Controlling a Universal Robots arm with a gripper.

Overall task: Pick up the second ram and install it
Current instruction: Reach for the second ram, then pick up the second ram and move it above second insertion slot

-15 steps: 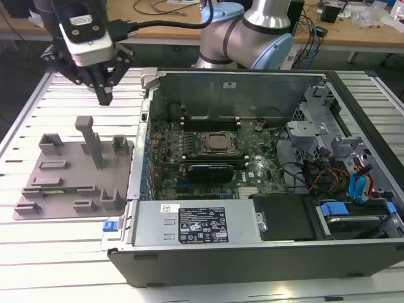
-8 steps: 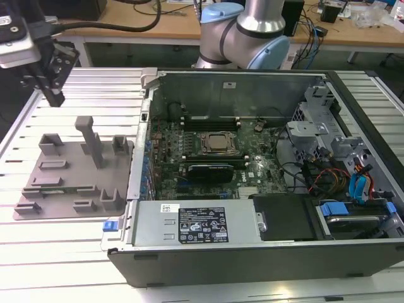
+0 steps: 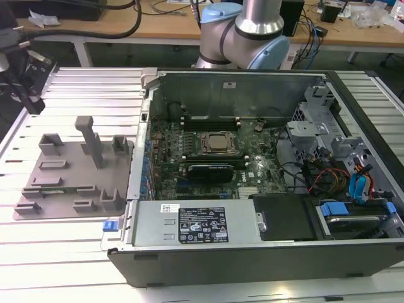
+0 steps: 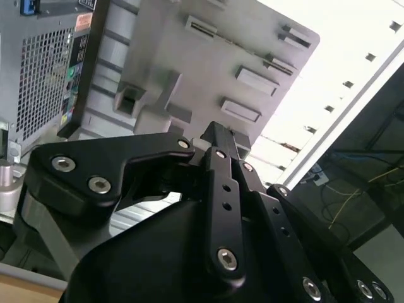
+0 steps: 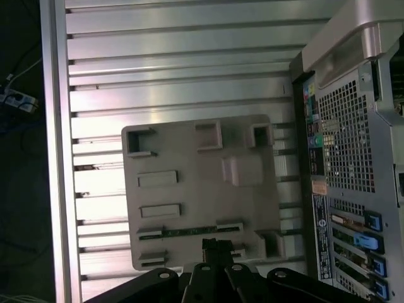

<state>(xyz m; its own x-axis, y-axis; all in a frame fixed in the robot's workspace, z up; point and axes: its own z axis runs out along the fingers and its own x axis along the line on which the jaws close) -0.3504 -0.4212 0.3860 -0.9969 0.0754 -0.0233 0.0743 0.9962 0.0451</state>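
The second ram [image 5: 189,231] is a thin dark green stick lying flat along one edge of the grey fixture tray [image 5: 189,164], between two small raised holders. My gripper [image 5: 216,247] hovers high above the table, its black fingers pressed together with nothing between them. In the second wrist view the gripper [image 4: 218,134] points down at the tray [image 4: 208,69]. In the exterior view the gripper [image 3: 35,104] hangs over the slatted table at the far left, above and behind the tray [image 3: 63,173].
The open computer case [image 3: 252,252] lies beside the tray toward the exterior view's right, motherboard [image 3: 208,145] exposed. A tall grey post [image 3: 88,136] rises from the tray. The case's rear panel [image 5: 341,158] borders the tray. A workbench with cables runs behind.
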